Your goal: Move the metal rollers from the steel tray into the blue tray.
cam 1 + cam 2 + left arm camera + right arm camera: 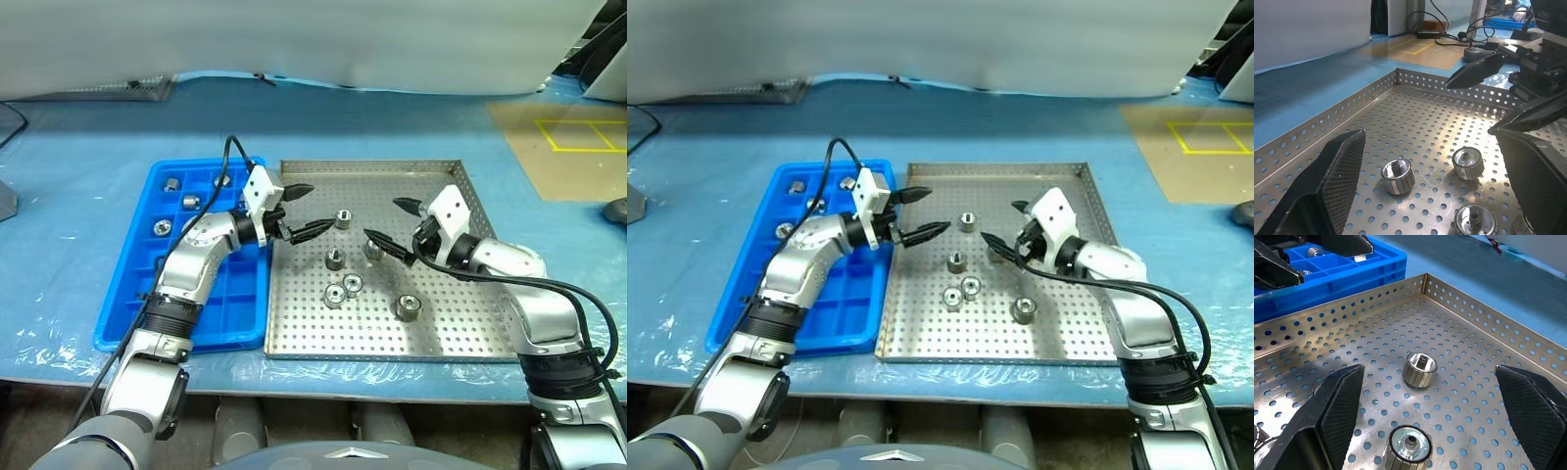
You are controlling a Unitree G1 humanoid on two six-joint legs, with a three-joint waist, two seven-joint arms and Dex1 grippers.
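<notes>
Both arms over the steel tray [446,338], nothing held.

Left gripper [305,209]: fingers spread wide, empty, reaching in over the tray's edge next to the blue tray [132,294], pointing roughly level across the perforated floor. Right gripper [390,225]: fingers likewise spread wide, empty, pointing back toward the left one, tilted slightly down.

Metal rollers: six left on the steel tray, all standing on end, bore axis vertical. Several already sitting in far compartments of the blue tray [163,227]; exact count not certain.

Key relation: far roller [343,219] just ahead of the left fingertips and low between the two spread fingers, with another roller [1467,163] a little beyond it. Same far roller also centred between the right fingers in the right wrist view [1419,369], but further out from those tips. One roller [373,249] close under the right lower fingertip. Remaining ones, mid roller [335,259], touching pair [342,290] and near roller [408,307], all below and back from both sets of tips, toward the robot.

Judgement: left arm nearer the far roller and on the blue-tray side, so better placed for it. Upright axis calls for lowering so the fingers straddle the round wall from the sides. Risk: short smooth cylinder, may tip or skid on the perforated floor if caught off-centre.
</notes>
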